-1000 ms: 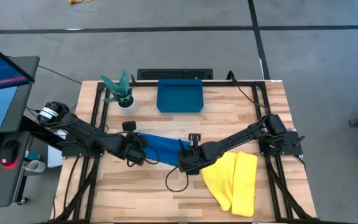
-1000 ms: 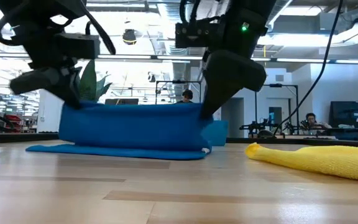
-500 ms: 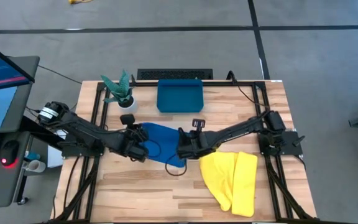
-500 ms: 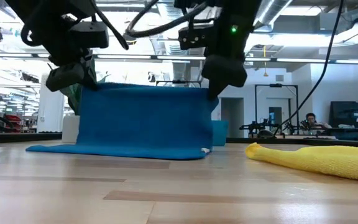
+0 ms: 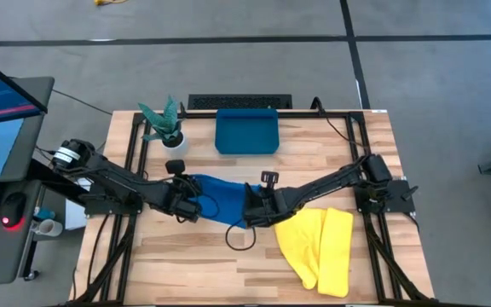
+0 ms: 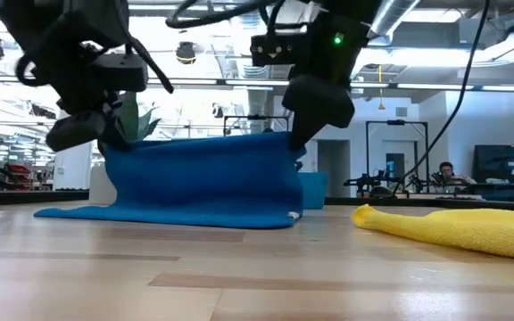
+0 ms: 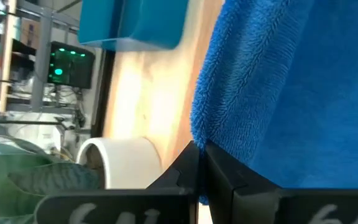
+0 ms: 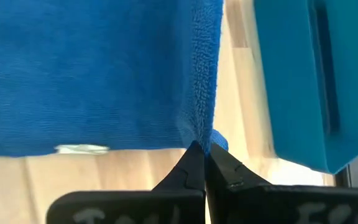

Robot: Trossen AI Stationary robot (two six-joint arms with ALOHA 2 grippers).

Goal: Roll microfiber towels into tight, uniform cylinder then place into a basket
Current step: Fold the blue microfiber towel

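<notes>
The blue towel [image 5: 218, 196] is held up at mid-table between both grippers; its lower part [image 6: 163, 214] lies on the wood. My left gripper [image 5: 187, 205] is shut on its left upper corner and my right gripper [image 5: 251, 211] on its right upper corner. The yellow towel [image 5: 322, 243] lies flat on the table at the near right. The teal basket [image 5: 246, 132] rests on the table by the far edge. My left gripper pinches the blue towel's side edge at its upper left corner [image 7: 199, 134] between its two fingers, slanting down. The cloth hangs below the fingers, its lower part on the table. My right gripper pinches the upper right corner [image 8: 199, 135] at the side edge, slanting down from the right. The towel hangs below as a sheet, its top edge [image 6: 203, 141] sagging a little between the two holds.
A white pot with a green plant [image 5: 170, 135] stands at the far left beside the basket. A black cable loop [image 5: 239, 239] hangs in the air from the right gripper. Bare wood lies along the near edge, left of the yellow towel.
Both grippers lifted the towel's held edge up and toward the far edge, then came partway back down and toward the near edge. The sheet stands a little higher than a second ago. Its top edge now sags, and its lower part has stayed on the table.
</notes>
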